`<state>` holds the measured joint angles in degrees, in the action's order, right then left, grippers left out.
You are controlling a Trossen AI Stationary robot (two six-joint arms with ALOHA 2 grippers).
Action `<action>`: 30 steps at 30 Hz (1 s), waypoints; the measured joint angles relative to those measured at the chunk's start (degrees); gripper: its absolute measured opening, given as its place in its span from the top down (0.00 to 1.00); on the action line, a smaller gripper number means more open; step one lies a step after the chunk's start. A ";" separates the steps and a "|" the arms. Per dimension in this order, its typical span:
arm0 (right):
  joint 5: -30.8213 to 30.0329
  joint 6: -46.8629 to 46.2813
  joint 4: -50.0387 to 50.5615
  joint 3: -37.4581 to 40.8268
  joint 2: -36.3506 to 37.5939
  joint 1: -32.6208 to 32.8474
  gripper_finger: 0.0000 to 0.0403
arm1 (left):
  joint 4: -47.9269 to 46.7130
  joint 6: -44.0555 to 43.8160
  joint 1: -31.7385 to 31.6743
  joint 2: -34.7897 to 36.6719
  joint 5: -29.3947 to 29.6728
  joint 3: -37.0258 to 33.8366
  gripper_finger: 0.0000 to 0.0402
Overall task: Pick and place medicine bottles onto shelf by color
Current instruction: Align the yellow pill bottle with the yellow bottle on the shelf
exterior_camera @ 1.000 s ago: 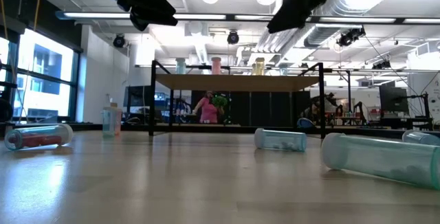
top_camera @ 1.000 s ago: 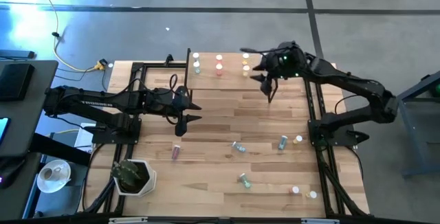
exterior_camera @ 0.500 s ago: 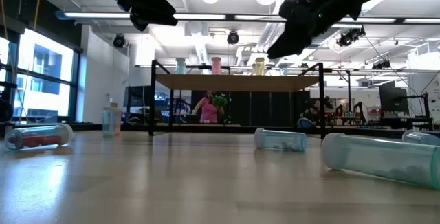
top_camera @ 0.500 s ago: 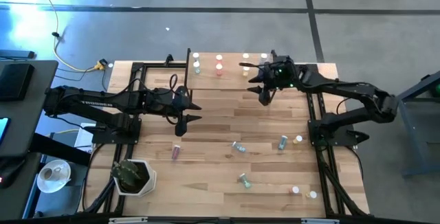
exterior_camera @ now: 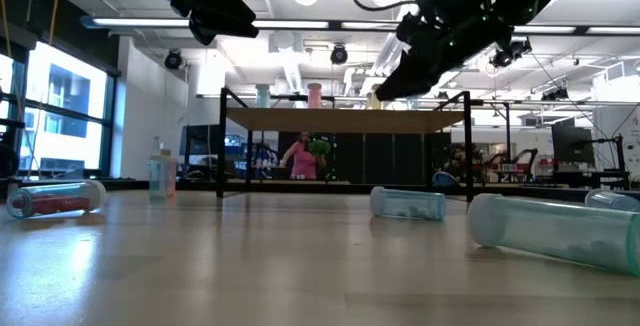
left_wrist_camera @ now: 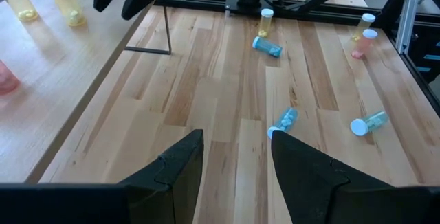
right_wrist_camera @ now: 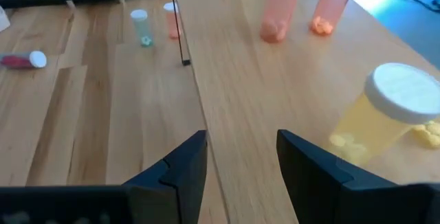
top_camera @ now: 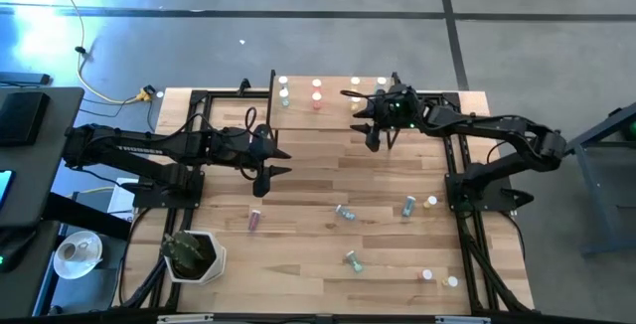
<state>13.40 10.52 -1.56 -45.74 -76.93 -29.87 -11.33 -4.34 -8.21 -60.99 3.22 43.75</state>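
My right gripper (right_wrist_camera: pixel 240 165), fingers parted and empty, hangs over the shelf (right_wrist_camera: pixel 275 107) with a yellow bottle (right_wrist_camera: pixel 385 117) just beside them: light, stiff, slick plastic that I'd pinch mid-body below the cap, while my left gripper (left_wrist_camera: pixel 234 165) waits open

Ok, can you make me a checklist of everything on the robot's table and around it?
Surface: wooden table, no spills seen.
Job's things: several bottles upright on the shelf; others lie loose on the table, including a pink bottle and a teal bottle.
Clutter: potted plant at the table's near-left corner.
Grippers: left gripper open, empty, above the table; right gripper open, empty, at the shelf's front edge.
Cables: yellow cable on the floor.
Surroundings: a person in pink far behind the shelf.
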 joint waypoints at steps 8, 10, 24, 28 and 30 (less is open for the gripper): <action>-4.16 0.02 -0.90 0.00 0.00 -0.02 0.59 | 0.00 0.02 0.00 0.00 0.00 0.00 0.59; -4.18 0.02 -1.44 0.00 0.00 -0.16 0.59 | 0.00 0.02 0.00 0.00 0.00 0.00 0.59; -4.49 0.46 -3.81 -0.04 -2.26 -1.31 0.59 | 0.00 0.02 0.00 0.00 0.00 0.00 0.59; -4.53 0.46 -3.93 -0.02 -2.69 -1.29 0.59 | -0.02 0.02 0.00 0.00 0.00 0.00 0.59; -5.02 0.46 -3.85 -0.04 -2.69 -1.28 0.59 | 0.00 0.02 0.00 0.00 0.00 0.00 0.59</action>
<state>8.37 10.98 -5.41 -45.78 -79.61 -31.15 -11.33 -4.32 -8.21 -60.99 3.22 43.75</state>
